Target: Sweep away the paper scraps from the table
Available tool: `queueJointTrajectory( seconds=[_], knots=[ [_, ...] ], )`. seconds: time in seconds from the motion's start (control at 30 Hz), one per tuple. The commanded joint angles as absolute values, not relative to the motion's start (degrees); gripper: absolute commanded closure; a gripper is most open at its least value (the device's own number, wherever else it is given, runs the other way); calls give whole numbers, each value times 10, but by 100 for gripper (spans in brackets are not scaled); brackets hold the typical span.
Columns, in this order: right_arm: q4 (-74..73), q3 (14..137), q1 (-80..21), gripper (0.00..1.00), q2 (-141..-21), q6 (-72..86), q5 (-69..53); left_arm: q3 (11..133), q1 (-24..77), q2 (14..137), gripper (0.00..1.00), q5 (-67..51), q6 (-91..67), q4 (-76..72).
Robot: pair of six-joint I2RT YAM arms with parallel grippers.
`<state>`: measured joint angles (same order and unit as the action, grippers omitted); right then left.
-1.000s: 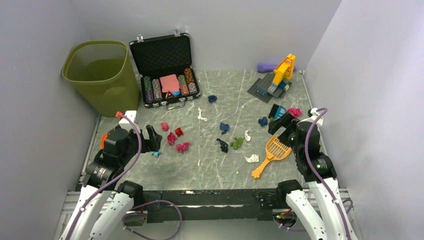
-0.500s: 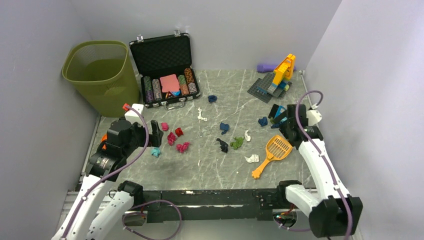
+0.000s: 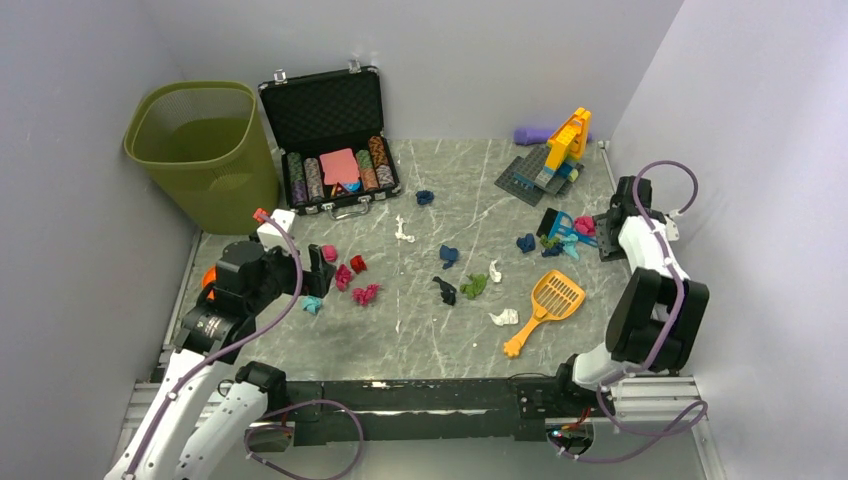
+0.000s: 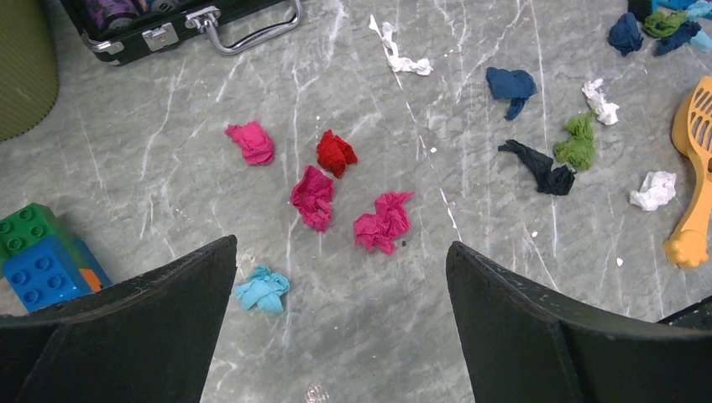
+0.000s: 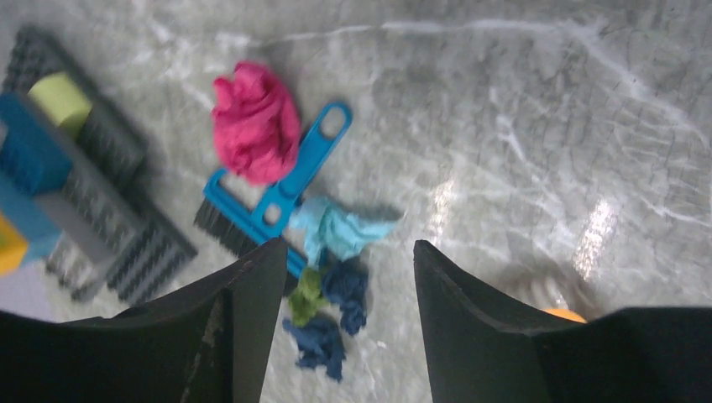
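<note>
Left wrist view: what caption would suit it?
Open left gripper hangs over pink, red and blue paper scraps on the marble table.

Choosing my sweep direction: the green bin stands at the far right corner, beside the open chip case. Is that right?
Not quite. The green bin stands at the far left corner, not the far right. It is indeed beside the open chip case. The top external view shows both.
</note>
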<state>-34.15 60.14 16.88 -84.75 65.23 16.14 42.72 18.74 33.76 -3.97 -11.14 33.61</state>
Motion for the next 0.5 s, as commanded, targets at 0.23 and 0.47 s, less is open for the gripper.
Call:
queueJointTrajectory(
  seconds=[0.23, 0.47],
  knots=[
    [-303, 661, 222, 36, -986, 760, 122, 429, 187, 331, 2, -62, -97, 312],
    [-308, 707, 230, 36, -1063, 786, 118, 428, 187, 329, 2, -61, -97, 313]
  ],
)
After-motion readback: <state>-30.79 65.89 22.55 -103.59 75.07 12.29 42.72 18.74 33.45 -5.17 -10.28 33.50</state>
